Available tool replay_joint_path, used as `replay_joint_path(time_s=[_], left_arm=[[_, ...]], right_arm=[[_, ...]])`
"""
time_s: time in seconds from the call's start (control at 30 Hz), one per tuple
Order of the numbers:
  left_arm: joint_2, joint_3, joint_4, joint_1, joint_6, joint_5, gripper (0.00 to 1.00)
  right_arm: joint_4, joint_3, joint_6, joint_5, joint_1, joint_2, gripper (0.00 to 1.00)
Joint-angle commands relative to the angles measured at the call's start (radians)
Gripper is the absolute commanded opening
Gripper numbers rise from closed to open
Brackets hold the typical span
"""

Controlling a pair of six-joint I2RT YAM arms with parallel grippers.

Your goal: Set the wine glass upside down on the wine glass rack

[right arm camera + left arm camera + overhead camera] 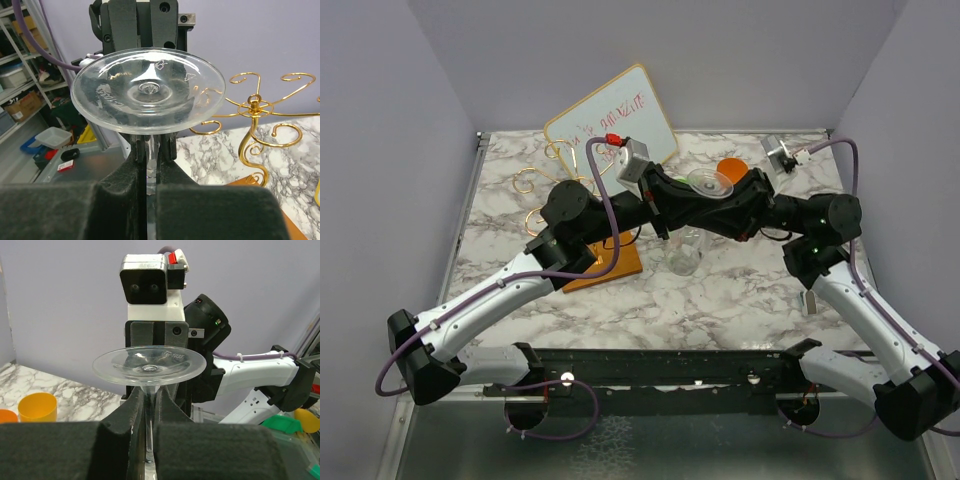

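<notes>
A clear wine glass hangs upside down over the table's middle, its round foot on top and its bowl below. Both grippers meet at its stem. My left gripper is shut on the stem, with the foot just above its fingers. My right gripper faces it and is shut on the same stem, under the foot. The gold wire rack stands on its brown wooden base left of the glass. It also shows in the right wrist view.
A tilted whiteboard stands at the back behind the rack. An orange cup sits behind the grippers. In the left wrist view a yellow cup and an orange cup stand on the marble top. A small grey fixture sits at front right.
</notes>
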Motion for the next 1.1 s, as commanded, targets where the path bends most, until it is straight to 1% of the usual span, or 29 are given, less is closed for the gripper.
replay_joint_path(time_s=[0.0,0.03,0.07,0.13,0.17,0.2,0.23,0.27,0.33,0.4,0.5,0.53,0.67,0.77,0.83,0.93,1.07], left_arm=[[-0.043,0.017,0.077,-0.005,-0.019,-0.001,0.00],[-0.047,0.012,0.077,-0.005,-0.021,-0.009,0.07],[-0.052,0.005,0.076,-0.005,-0.020,-0.019,0.17],[-0.066,-0.013,0.073,-0.005,-0.006,-0.030,0.45],[-0.078,-0.026,0.068,-0.005,0.006,-0.040,0.65],[-0.089,-0.034,0.059,-0.005,0.014,-0.060,0.79],[-0.101,-0.036,0.042,-0.006,0.025,-0.080,0.86],[-0.112,-0.029,0.011,-0.005,0.041,-0.098,0.91],[-0.129,0.006,-0.083,-0.005,0.082,-0.146,0.96],[-0.146,0.054,-0.226,-0.005,0.124,-0.232,0.97],[-0.178,0.123,-0.409,-0.005,0.176,-0.397,0.98],[-0.190,0.142,-0.470,-0.005,0.190,-0.472,0.99],[-0.238,0.224,-0.656,-0.005,0.229,-0.697,0.99],[-0.287,0.243,-0.728,-0.006,0.255,-0.815,0.99],[-0.325,0.241,-0.751,-0.005,0.270,-0.864,0.99],[-0.381,0.231,-0.777,-0.005,0.283,-0.923,0.99],[-0.426,0.221,-0.805,-0.005,0.284,-0.959,0.99]], right_arm=[[0.019,-0.041,0.015,0.047,0.007,-0.008,0.01],[0.012,-0.043,0.006,0.060,0.006,-0.013,0.01],[-0.004,-0.042,-0.009,0.076,0.007,-0.020,0.01],[-0.040,-0.036,-0.043,0.123,0.006,-0.032,0.01],[-0.063,-0.030,-0.062,0.143,0.006,-0.038,0.01],[-0.092,-0.020,-0.084,0.168,0.006,-0.042,0.01],[-0.126,-0.009,-0.106,0.191,0.006,-0.044,0.01],[-0.149,0.003,-0.123,0.214,0.006,-0.044,0.01],[-0.177,0.019,-0.151,0.255,0.006,-0.041,0.01],[-0.202,0.032,-0.180,0.289,0.006,-0.035,0.01],[-0.275,0.069,-0.253,0.332,0.006,-0.011,0.01],[-0.298,0.083,-0.284,0.340,0.007,0.000,0.01],[-0.368,0.153,-0.383,0.363,0.006,0.076,0.01],[-0.396,0.199,-0.445,0.387,0.010,0.142,0.01],[-0.415,0.225,-0.480,0.408,0.014,0.188,0.01],[-0.420,0.253,-0.501,0.422,0.031,0.268,0.01],[-0.446,0.281,-0.543,0.457,0.105,0.346,0.01]])
